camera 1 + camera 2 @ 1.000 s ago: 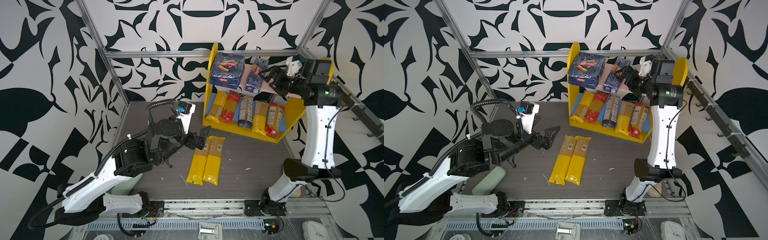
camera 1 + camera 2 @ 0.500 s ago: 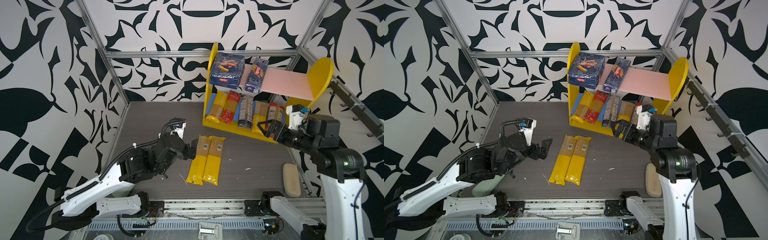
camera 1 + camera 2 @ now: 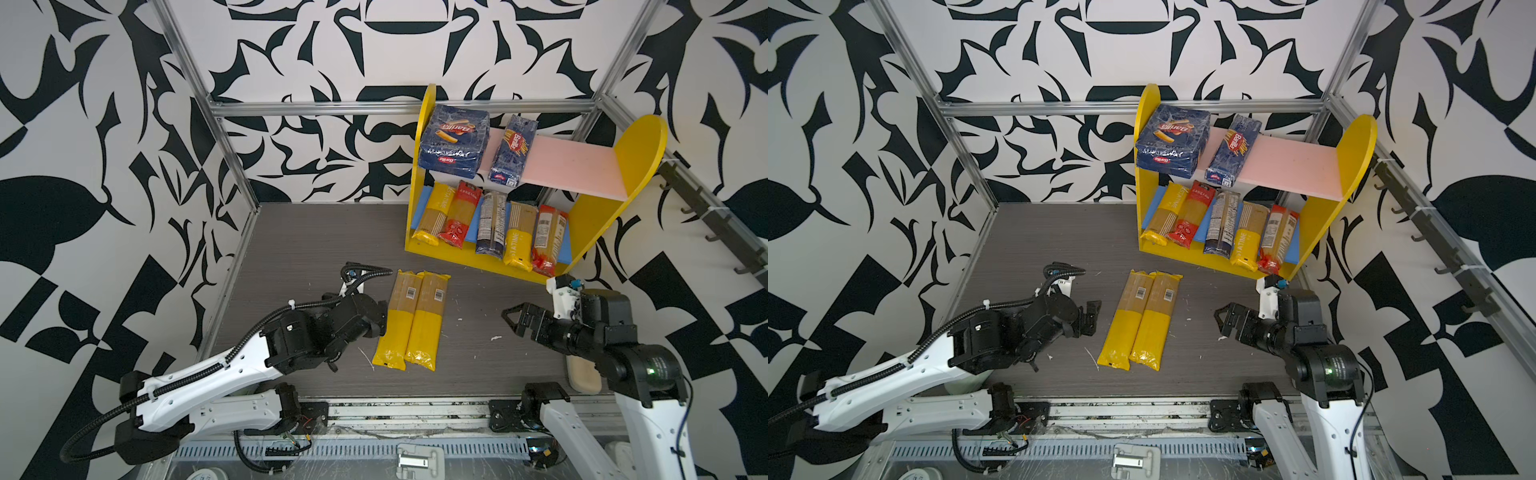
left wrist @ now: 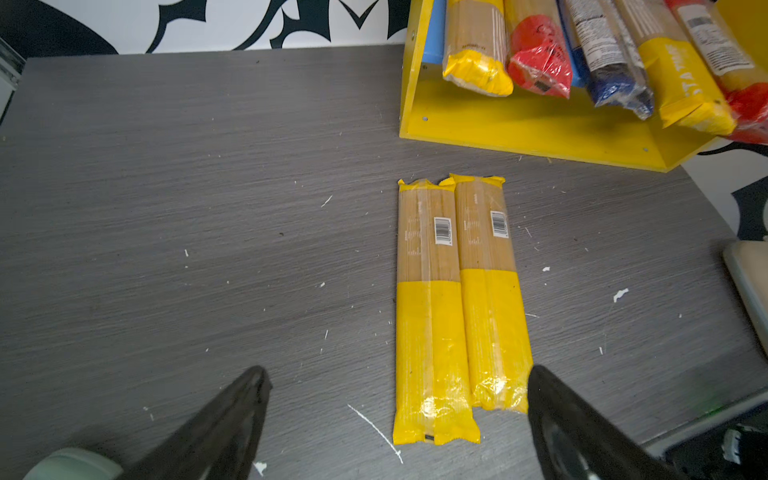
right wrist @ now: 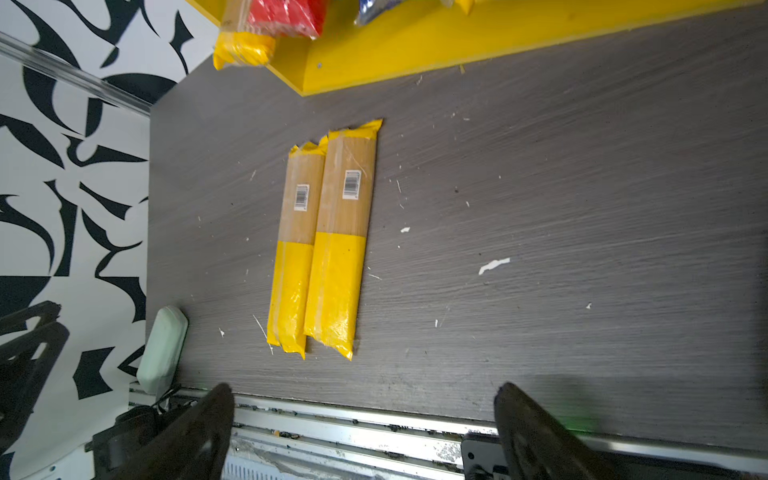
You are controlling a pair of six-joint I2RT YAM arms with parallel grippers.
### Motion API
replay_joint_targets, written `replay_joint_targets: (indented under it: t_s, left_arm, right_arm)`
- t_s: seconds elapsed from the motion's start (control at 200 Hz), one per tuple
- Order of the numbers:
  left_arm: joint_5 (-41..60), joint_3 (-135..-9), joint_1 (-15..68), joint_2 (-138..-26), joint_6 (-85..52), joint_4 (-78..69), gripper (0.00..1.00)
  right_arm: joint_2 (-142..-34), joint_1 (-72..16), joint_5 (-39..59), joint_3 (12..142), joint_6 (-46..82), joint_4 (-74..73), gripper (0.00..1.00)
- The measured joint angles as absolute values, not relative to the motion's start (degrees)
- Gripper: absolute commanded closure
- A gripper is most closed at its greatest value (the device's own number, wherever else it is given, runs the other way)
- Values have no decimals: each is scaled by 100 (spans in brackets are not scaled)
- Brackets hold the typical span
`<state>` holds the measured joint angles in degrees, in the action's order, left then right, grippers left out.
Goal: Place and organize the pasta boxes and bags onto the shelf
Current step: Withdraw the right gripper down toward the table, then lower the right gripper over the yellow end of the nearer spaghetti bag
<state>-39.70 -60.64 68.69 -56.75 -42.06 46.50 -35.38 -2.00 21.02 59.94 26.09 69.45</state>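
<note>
Top views only: boxes (image 3: 1171, 141) on shelf (image 3: 1358, 149).
Claws: left gripper (image 3: 1091, 318), right gripper (image 3: 1223, 322) both released, empty.
Change: I've brought right gripper down from shelf.

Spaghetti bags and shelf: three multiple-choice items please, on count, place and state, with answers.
1. How many long see-through spaghetti bags lie on the blue lower board of the yellow-sided wooden shelf? A three; B five; C seven.
2. Where are the two yellow-ended bags not yet shelved? A stacked crosswise; B side by side on the grey tabletop; C leaning upright.
3. The left gripper is: A open, empty; B shut on a bag; C shut on a box.
Answers: B, two yellow, two red, one dark; B, touching lengthwise; A, jaws spread, gripping nothing.
</note>
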Motion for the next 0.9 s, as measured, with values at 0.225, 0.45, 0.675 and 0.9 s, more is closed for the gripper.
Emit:
replay_joint_targets:
  t_s: [0.225, 0.45, 0.675, 0.9]
  left_arm:
    - [-3944, -5787, 6869, -5699, -4392, 4506, 1]
    - [-3953, -5749, 6862, -5909, -4364, 4348, 1]
    - [-3962, -5749, 6792, -6180, -4198, 4193, 1]
    - [-3695, -5747, 6324, -6193, -4003, 4001, 1]
  right_arm:
    - [-3420, -200, 2196, 5170, 2545, 6657, 0]
    - [-3649, -215, 2303, 4768, 2545, 6311, 0]
    - [-4032, -591, 2143, 4740, 2639, 5892, 0]
    - [-4748, -1824, 1352, 4740, 2965, 5339, 0]
